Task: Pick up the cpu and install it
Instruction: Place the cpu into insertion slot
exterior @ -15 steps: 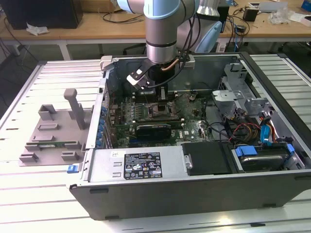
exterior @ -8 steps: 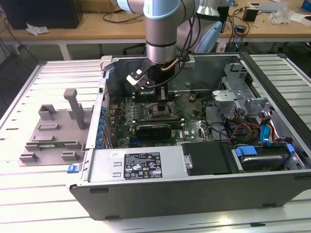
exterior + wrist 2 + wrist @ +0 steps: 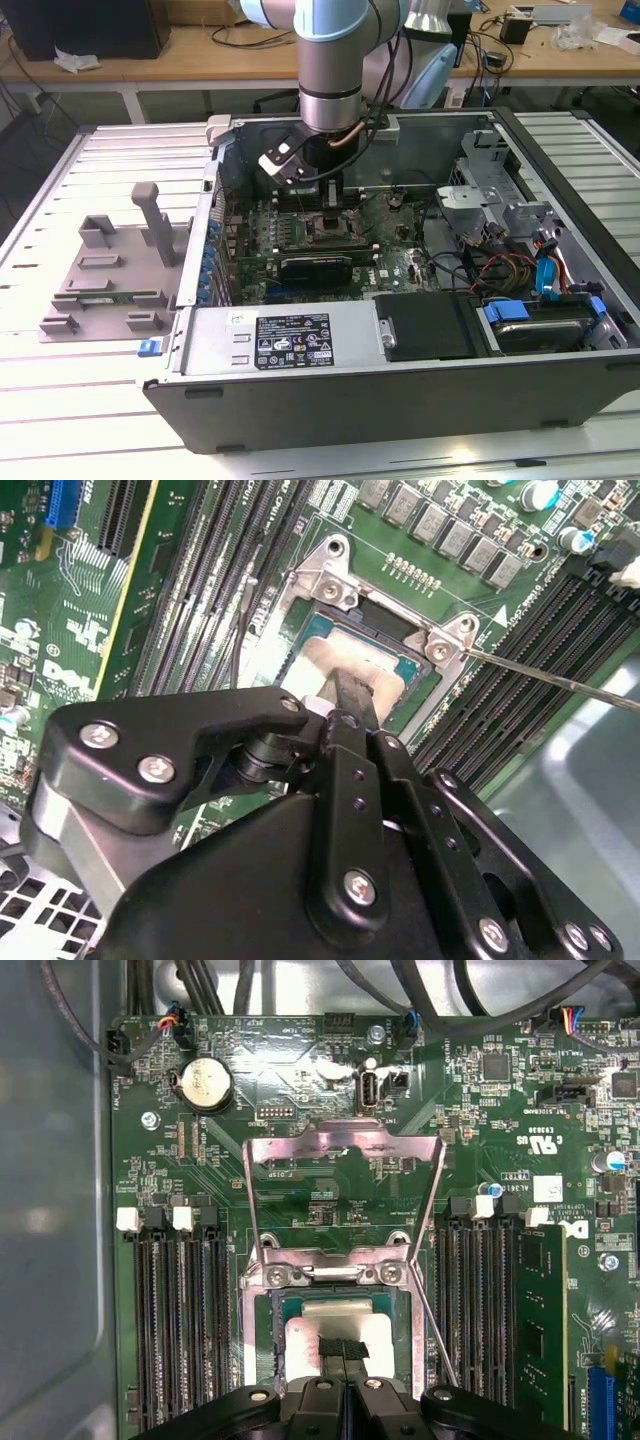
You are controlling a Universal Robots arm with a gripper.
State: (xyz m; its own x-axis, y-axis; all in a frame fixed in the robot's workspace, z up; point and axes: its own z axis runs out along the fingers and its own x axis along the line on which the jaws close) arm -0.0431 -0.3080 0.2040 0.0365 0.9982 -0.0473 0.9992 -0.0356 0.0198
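The cpu (image 3: 308, 1332) is a pale silvery square lying flat in the motherboard socket (image 3: 262, 1320), seen in both wrist views, with its green edge showing around the metal top (image 3: 385, 668). My gripper (image 3: 344, 1348) stands directly over it. The two black fingers are pressed together, and their tips rest at the middle of the chip's top (image 3: 350, 695). The socket's metal load plate (image 3: 345, 1150) is swung up and open, and the thin retention lever (image 3: 436, 1330) stands free beside it. In the exterior view the arm reaches down into the open computer case over the socket (image 3: 328, 224).
Black memory slots (image 3: 175, 1330) flank the socket on both sides. A long black card (image 3: 315, 268) lies just in front of it. Cables and a drive cage (image 3: 500, 215) crowd the exterior view's right. A grey plastic tray (image 3: 110, 270) with upright posts sits outside the case on the left.
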